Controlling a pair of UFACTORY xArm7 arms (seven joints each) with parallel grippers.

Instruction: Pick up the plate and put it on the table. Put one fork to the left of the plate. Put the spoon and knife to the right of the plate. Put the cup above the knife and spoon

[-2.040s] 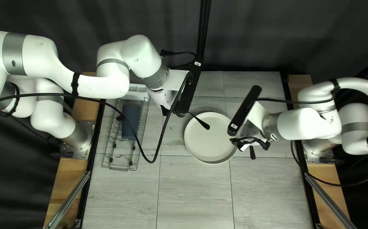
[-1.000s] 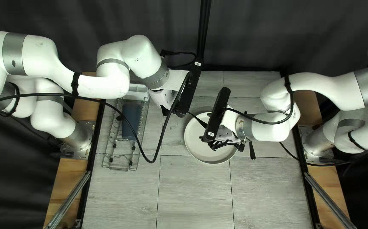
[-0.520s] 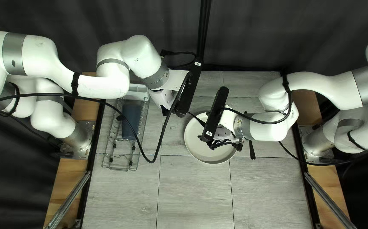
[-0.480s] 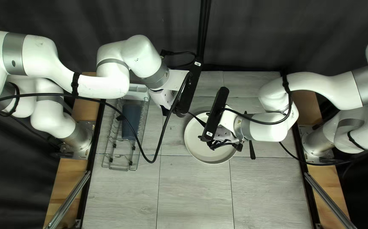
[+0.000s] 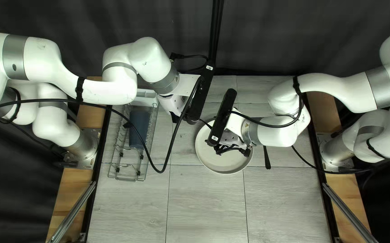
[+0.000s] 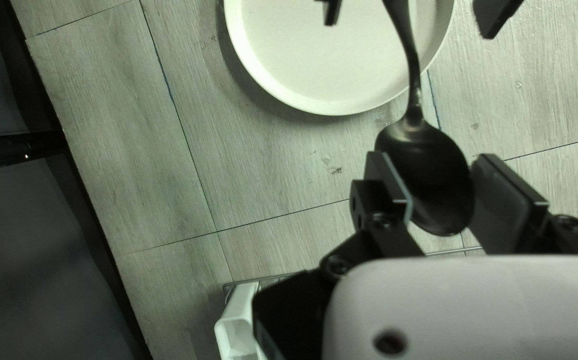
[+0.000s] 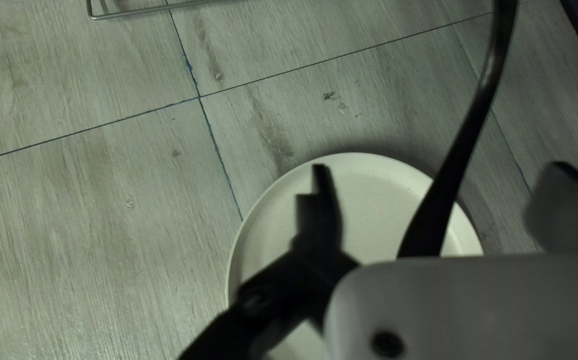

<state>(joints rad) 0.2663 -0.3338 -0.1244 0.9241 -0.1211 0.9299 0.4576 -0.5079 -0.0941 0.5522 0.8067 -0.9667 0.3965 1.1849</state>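
In the top left view my left gripper (image 5: pixel 175 118) is beyond the plate's left side, and my right gripper (image 5: pixel 231 137) hangs over the white plate (image 5: pixel 224 164), which lies on the table. Seen from the left wrist, my left gripper (image 6: pixel 439 183) is shut on the bowl of a black spoon (image 6: pixel 425 170), its handle reaching over the plate (image 6: pixel 322 60). Around that handle (image 7: pixel 459 160), my right gripper (image 7: pixel 429 193) stands open in its own wrist view, fingers wide apart. A black utensil handle (image 5: pixel 267 157) lies right of the plate; its type is unclear.
A wire rack (image 5: pixel 127 175) stands on the table's left side with a dark blue item (image 5: pixel 139 128) in it and a white holder (image 5: pixel 146 95) at its far end. A black cable (image 5: pixel 161 169) from my left arm loops over the rack.
My right gripper has moved left from the plate's right edge to above the plate and the spoon handle, uncovering more of the utensil handle on the table. The left arm has stayed still.
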